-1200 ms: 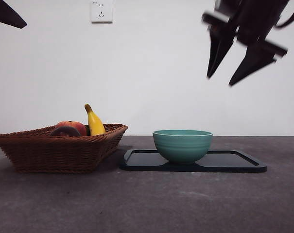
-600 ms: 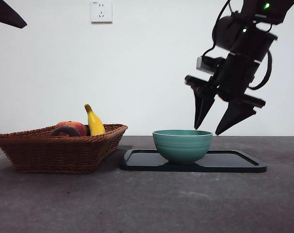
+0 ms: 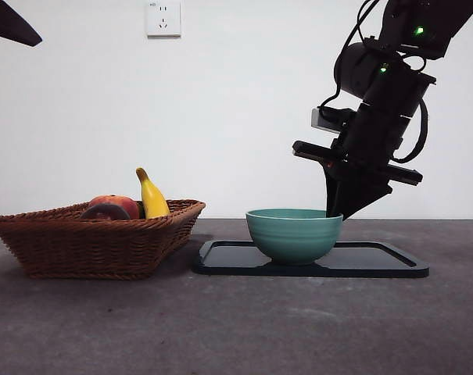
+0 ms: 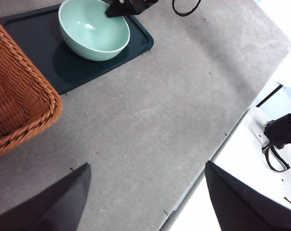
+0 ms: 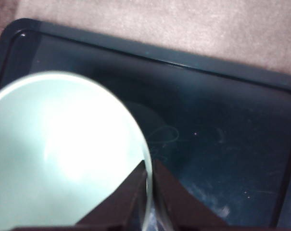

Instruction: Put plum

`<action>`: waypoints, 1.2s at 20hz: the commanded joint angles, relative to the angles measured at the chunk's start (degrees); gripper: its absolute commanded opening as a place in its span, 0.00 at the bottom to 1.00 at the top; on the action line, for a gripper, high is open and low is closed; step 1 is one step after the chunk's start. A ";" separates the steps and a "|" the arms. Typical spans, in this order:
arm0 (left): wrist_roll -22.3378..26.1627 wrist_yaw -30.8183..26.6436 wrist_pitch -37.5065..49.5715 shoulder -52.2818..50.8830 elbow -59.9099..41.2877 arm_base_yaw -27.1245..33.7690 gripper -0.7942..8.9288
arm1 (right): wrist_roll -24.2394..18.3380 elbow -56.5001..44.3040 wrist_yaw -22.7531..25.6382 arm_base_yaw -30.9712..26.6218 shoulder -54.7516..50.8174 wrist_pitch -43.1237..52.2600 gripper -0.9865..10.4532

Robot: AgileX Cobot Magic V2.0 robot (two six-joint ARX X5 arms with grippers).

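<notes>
One bowl (image 3: 293,233), one tray (image 3: 377,262), one basket (image 3: 87,246).

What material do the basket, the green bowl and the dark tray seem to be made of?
The basket: woven wicker or rattan, brown, with braided strands.
The bowl: probably glazed ceramic, with a glossy teal surface and faint ridges.
The tray: likely plastic or lacquered, dark, smooth and slightly reflective, with fine scratches in the right wrist view.

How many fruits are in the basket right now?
3 visible, all in the basket: plum in front, red fruit behind it, banana upright beside them. More may be hidden below the rim.
</notes>
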 commanded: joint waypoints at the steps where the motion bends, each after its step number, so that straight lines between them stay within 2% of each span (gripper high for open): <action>1: 0.70 0.24 0.24 0.35 1.31 -0.24 0.47 | -0.26 1.31 0.09 0.22 0.24 0.68 0.10; 8: 0.70 0.24 0.22 0.35 1.31 -0.24 0.47 | -0.33 1.31 0.00 0.22 -11.47 -1.25 0.10; 17: 0.74 0.24 0.24 0.35 1.31 -0.24 0.47 | -3.74 0.79 -0.13 2.47 -29.83 -17.20 0.10; 21: 0.70 0.24 0.13 0.35 1.31 -0.24 0.47 | -3.74 -5.29 0.00 5.29 -35.21 -17.29 0.10; 24: 0.70 0.26 0.11 0.35 1.31 -0.24 0.47 | -3.10 -12.68 0.00 7.82 -36.81 -13.75 0.10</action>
